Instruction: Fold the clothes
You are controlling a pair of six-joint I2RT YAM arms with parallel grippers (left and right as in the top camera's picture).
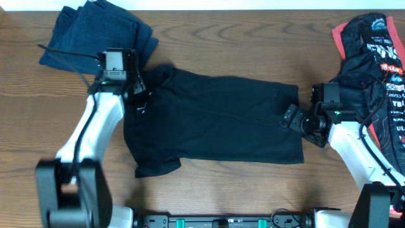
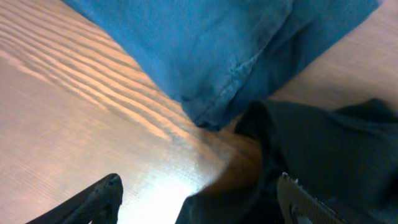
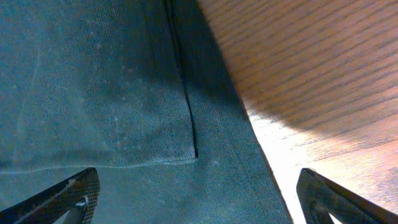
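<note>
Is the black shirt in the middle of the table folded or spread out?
Spread out: the black shirt lies flat across the table, with a sleeve sticking out at its lower left corner.

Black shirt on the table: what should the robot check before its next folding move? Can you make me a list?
1. Black shirt spread out on the table: ok, mostly flat.
2. Left hand open at the shirt's edge: ok, fingers wide apart.
3. Right hand open over the shirt's hem: ok.
4. Fingers low enough to pinch cloth: cannot tell.
5. Blue clothes clear of the shirt: cannot tell; a blue corner sits right beside it.
6. Red-and-black pile clear of the shirt: ok, apart.
</note>
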